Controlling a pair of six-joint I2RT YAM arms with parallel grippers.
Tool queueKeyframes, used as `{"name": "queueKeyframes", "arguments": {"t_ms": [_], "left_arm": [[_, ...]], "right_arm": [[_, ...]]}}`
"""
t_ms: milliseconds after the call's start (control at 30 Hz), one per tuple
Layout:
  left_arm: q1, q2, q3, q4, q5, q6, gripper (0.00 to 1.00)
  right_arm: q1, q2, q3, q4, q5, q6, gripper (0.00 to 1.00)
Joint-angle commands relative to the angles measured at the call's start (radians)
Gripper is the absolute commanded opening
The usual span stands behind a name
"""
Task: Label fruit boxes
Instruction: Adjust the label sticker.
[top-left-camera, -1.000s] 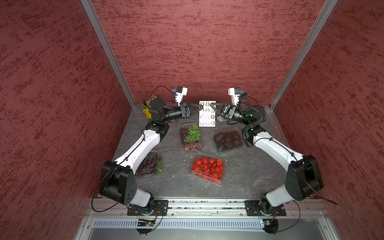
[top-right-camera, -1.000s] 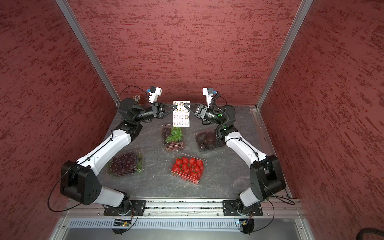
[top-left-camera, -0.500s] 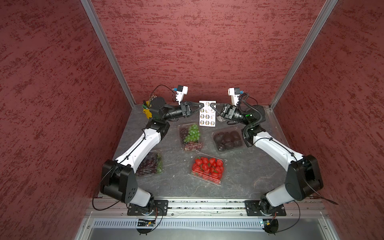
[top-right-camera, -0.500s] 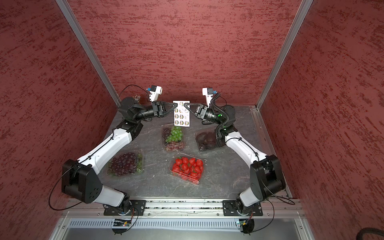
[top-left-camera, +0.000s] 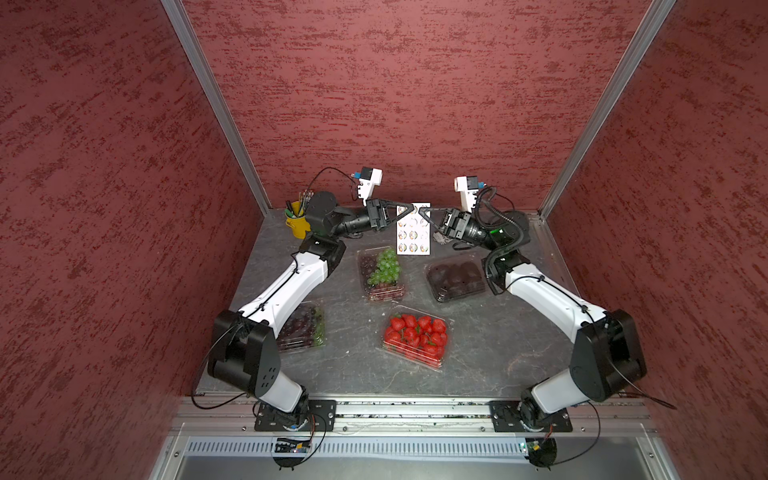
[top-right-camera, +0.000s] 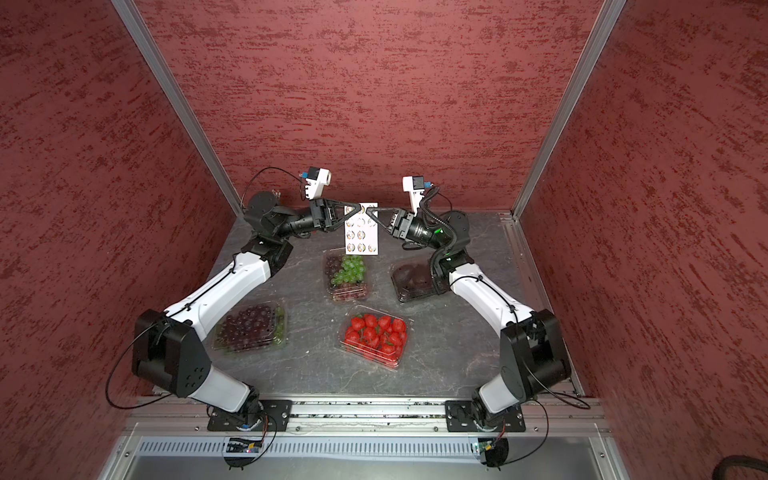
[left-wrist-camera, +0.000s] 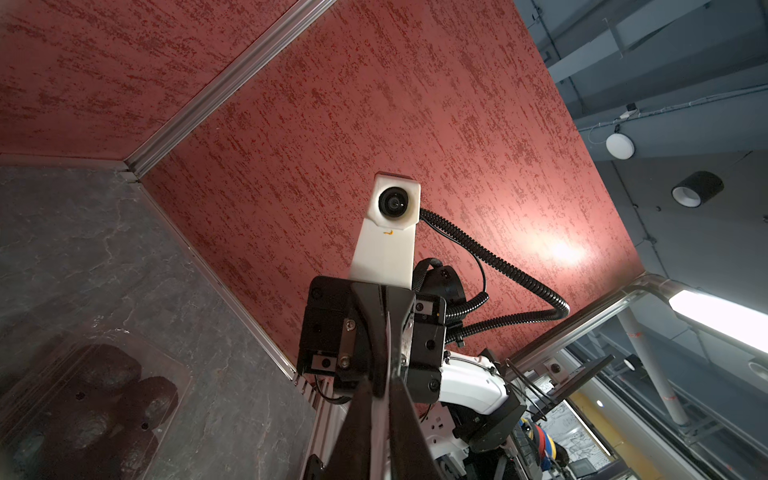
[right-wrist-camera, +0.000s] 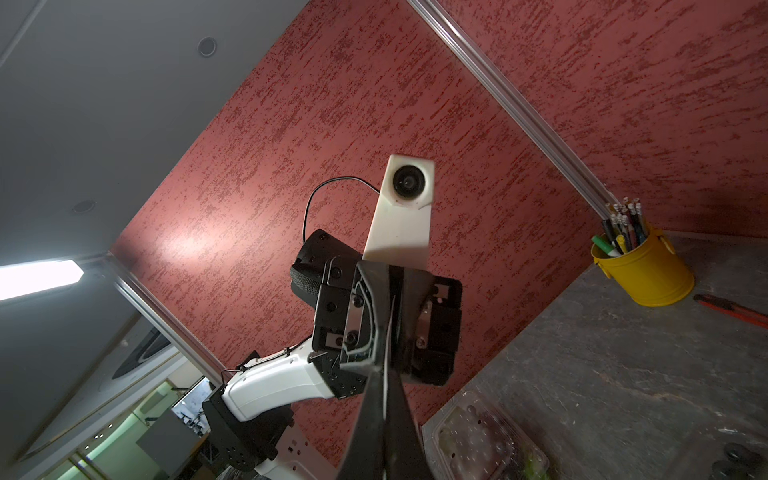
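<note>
A white sticker sheet (top-left-camera: 412, 232) hangs upright over the back of the table, held at its top corners. My left gripper (top-left-camera: 402, 210) is closing on its left corner and my right gripper (top-left-camera: 423, 212) is shut on its right corner. In the wrist views the sheet (left-wrist-camera: 387, 365) shows edge-on between the fingers of each gripper (right-wrist-camera: 384, 374). Several fruit boxes lie flat: green-and-purple grapes (top-left-camera: 380, 272), dark round fruit (top-left-camera: 455, 280), strawberries (top-left-camera: 415, 336), and dark grapes (top-right-camera: 249, 326) partly under the left arm.
A yellow pencil cup (top-left-camera: 297, 222) stands in the back left corner, with a red tool (right-wrist-camera: 731, 309) lying near it. Red walls close in three sides. Bare table lies between the boxes and along the front rail (top-left-camera: 415, 405).
The left gripper loosened briefly on the sheet's corner and is closing on it again. The sheet, the right arm and the boxes stay where they were.
</note>
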Motion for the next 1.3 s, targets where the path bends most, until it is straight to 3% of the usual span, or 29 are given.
{"name": "queueKeyframes", "arguments": {"t_ms": [0,533,567,867,1100,1267], "left_arm": [[-0.009,0.016,0.032,0.042,-0.006,-0.008,0.02],[-0.023,0.028,0.018,0.069,-0.004,-0.026,0.00],[-0.017,0.027,0.014,0.075,-0.006,-0.032,0.00],[0.008,0.015,-0.003,0.107,0.003,-0.051,0.00],[0.007,0.006,-0.005,0.098,0.008,-0.045,0.00],[0.002,0.006,0.002,0.099,0.009,-0.045,0.00]], "right_arm": [[0.009,-0.016,0.031,0.047,-0.020,0.016,0.00],[0.012,-0.023,0.032,0.064,-0.025,0.025,0.00],[0.011,-0.026,0.029,0.067,-0.026,0.025,0.05],[-0.007,-0.037,0.011,0.097,-0.028,0.045,0.16],[-0.012,-0.035,0.013,0.089,-0.030,0.042,0.16],[-0.012,-0.028,0.014,0.099,-0.035,0.054,0.00]]}}
